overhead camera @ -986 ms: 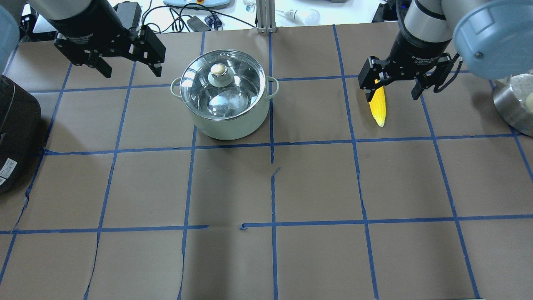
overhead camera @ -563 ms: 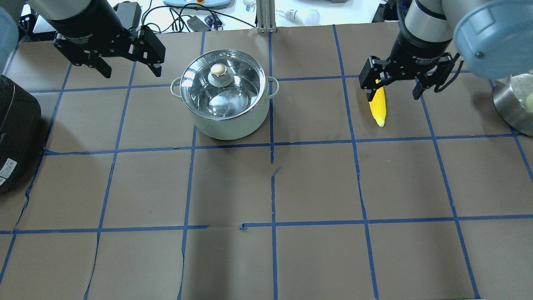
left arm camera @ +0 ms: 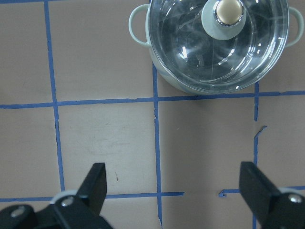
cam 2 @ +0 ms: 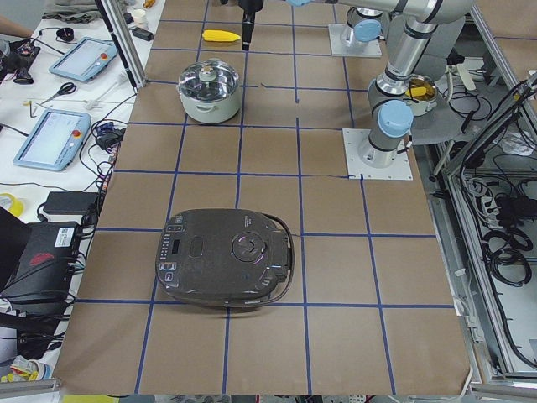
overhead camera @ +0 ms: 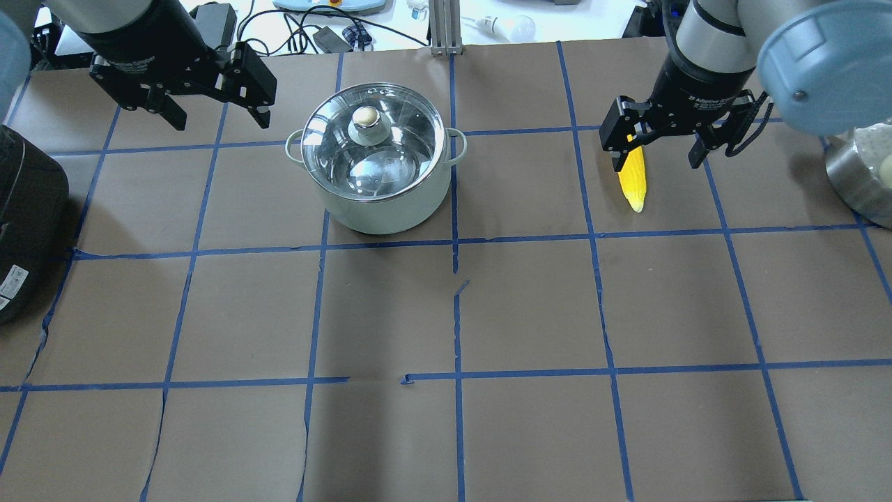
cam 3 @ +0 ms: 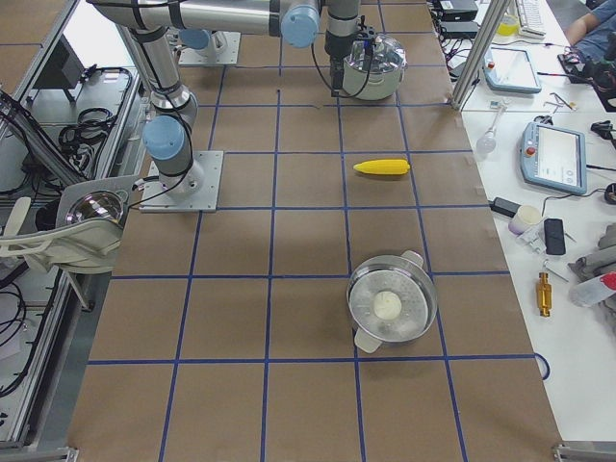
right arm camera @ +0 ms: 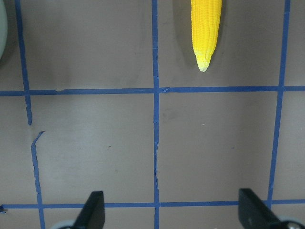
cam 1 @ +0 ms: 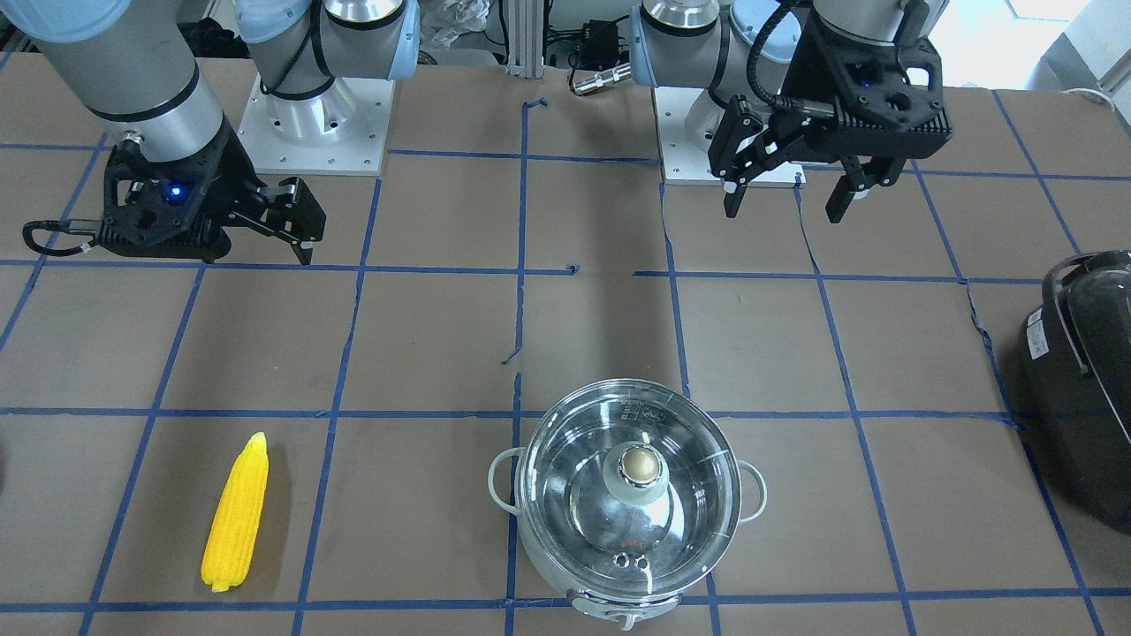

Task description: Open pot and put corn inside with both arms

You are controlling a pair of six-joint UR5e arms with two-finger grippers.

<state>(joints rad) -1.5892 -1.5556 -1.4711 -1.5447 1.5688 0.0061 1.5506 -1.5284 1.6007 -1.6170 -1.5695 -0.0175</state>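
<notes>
Left wrist view: left gripper (left arm camera: 175, 191) hangs empty, jaws spread wide, above bare table (left arm camera: 105, 138). The pot (left arm camera: 164, 71) sits ahead of it with the lid (left arm camera: 190, 47) on and the knob (left arm camera: 228, 13) near the top edge. The right gripper (right arm camera: 174, 212) is just as wide and holds nothing. The corn (right arm camera: 206, 28) lies flat ahead of it, tip toward the fingers, well apart from the pot on the robot's right side.

Both arms are holding still, and nothing of the task is done yet. For the left, I would centre the jaws over the knob, come straight down, close on the knob alone and lift straight up, because glass slides easily. The lid needs a clear place to go, or to be held aside. For the right, straddle the cob across its width near the middle, where it is thick enough to hold without rolling. The corn should wait until the opening is free.

Count:
- One pot, with one lid, one knob and two loop handles.
- One corn.
- Two grippers.
- One black cooker (cam 1: 1082, 380).
- One steel pan (cam 3: 390, 306) with a pale ball inside.
</notes>
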